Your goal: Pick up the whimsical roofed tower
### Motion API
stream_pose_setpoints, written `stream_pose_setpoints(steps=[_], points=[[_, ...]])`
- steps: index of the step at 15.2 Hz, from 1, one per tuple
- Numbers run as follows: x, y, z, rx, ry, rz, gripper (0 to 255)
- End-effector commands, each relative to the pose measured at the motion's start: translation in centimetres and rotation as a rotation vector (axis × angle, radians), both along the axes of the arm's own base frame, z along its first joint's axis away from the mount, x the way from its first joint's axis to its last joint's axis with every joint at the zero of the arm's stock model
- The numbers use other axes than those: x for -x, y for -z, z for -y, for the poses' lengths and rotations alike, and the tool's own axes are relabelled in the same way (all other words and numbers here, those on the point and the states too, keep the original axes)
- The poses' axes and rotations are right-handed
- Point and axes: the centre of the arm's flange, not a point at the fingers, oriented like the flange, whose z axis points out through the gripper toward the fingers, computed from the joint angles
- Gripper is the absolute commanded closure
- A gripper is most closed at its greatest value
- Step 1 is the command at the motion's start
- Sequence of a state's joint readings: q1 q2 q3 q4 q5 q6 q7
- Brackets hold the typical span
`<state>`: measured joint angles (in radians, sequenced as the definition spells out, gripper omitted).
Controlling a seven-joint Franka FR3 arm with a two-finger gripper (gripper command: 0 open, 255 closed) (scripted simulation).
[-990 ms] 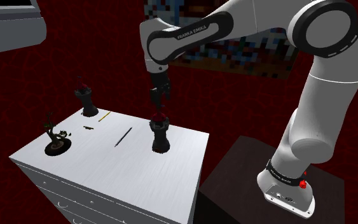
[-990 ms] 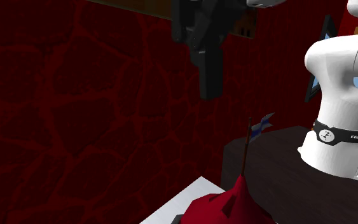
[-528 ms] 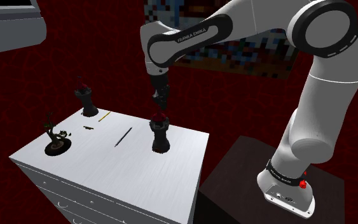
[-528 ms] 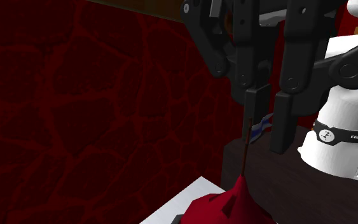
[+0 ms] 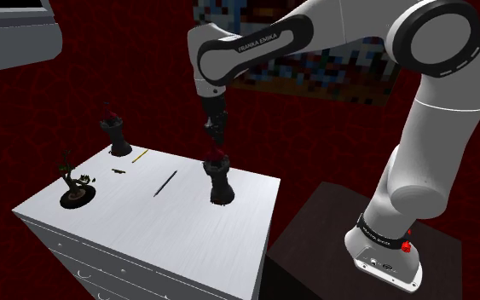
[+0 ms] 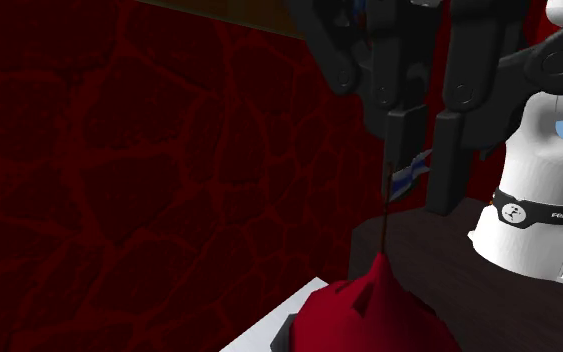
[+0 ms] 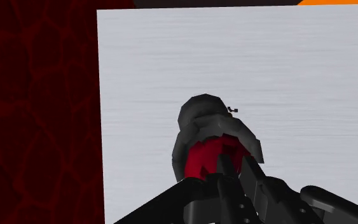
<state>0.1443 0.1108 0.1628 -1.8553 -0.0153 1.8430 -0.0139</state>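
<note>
The roofed tower (image 5: 219, 179) is a dark grey turret with a red pointed roof and a thin pole carrying a small flag. It stands near the right edge of the white cabinet top (image 5: 127, 222). My black gripper (image 5: 216, 136) hangs straight above it, shut on the flag pole. In the second exterior view the red roof (image 6: 369, 320) fills the lower edge, and the pole rises into the gripper (image 6: 419, 195) beside one finger (image 6: 401, 150). In the wrist view the fingers come together at the gripper (image 7: 234, 168) over the red roof of the tower (image 7: 199, 124).
A second dark tower (image 5: 115, 136) stands at the cabinet's back left corner. A small twisted plant figure (image 5: 76, 183) sits near the left edge. A dark pen (image 5: 164, 182) and a yellow pencil (image 5: 140, 156) lie between them. The dark stand (image 5: 332, 247) is at the right.
The gripper turned, came down around the flag pole and shut. The tower has shifted slightly towards the shoulder view's right, and its roof sits higher in the second exterior view.
</note>
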Motion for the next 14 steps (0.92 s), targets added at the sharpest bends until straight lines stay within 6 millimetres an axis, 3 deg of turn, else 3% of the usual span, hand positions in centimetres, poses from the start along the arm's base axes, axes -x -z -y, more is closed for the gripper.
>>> stream_pose_setpoints(steps=[1,12,14], points=[[0.0,-1.0,0.0,0.000,0.000,0.001,255],[0.0,-6.8,0.0,0.000,0.000,0.001,255],[0.0,-6.9,0.0,0.000,0.000,0.001,255]])
